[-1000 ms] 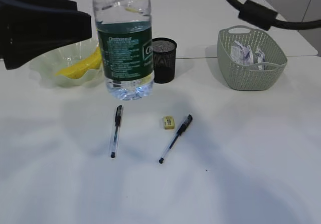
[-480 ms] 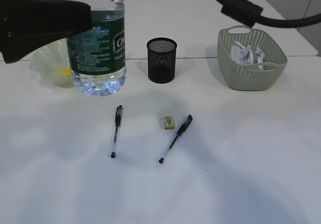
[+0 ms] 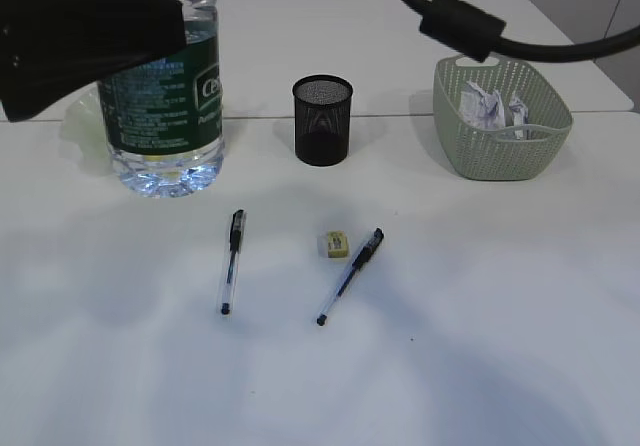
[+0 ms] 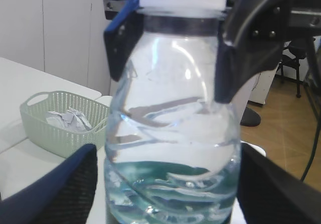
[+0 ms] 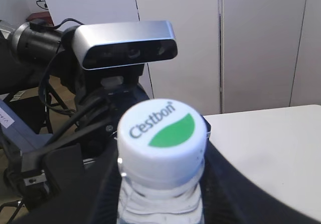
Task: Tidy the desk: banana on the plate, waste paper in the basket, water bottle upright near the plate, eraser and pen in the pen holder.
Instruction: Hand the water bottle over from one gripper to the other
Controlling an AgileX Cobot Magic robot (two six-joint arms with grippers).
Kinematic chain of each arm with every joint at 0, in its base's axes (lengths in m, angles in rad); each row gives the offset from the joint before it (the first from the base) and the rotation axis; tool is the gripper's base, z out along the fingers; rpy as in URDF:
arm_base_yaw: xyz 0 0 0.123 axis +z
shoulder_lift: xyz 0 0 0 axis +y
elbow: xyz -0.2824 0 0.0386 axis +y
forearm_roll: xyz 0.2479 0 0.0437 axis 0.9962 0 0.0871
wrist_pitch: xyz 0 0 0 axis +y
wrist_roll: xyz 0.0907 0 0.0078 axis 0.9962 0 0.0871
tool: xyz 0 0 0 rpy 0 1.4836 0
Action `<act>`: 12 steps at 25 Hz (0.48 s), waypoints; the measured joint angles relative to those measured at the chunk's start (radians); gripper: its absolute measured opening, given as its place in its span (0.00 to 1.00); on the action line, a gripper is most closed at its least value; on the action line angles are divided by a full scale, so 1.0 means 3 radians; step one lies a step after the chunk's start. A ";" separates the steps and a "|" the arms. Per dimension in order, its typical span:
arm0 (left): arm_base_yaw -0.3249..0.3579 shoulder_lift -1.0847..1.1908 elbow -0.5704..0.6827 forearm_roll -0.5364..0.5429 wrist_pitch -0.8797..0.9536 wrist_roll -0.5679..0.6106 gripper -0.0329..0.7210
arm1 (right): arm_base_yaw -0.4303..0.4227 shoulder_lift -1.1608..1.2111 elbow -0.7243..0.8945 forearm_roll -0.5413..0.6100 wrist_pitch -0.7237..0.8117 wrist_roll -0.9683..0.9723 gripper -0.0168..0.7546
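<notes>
**Bottle upright at left, right gripper on its neck**

We see the water bottle upright at the table's left rear, base well above the surface. The right gripper clamps its neck just under the white cap. The left gripper stands wide apart, fingers flanking the body without touching. Behind the bottle only an edge of the plate shows. Pen holder stands mid-rear, basket with waste paper at right. Two pens and the eraser lie in front — eraser just beside the right pen.
</notes>
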 joint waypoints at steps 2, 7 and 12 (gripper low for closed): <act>0.0000 0.0000 0.0000 -0.0008 0.0000 -0.0002 0.84 | 0.0013 0.0000 0.0000 0.0006 -0.0008 0.0000 0.42; 0.0000 0.0000 0.0000 -0.0016 0.0014 0.0002 0.84 | 0.0098 0.0000 0.0000 0.0006 -0.0064 -0.0041 0.42; 0.0000 0.0000 0.0000 -0.0024 0.0033 0.0002 0.83 | 0.0156 0.0000 0.0000 0.0019 -0.0104 -0.0089 0.42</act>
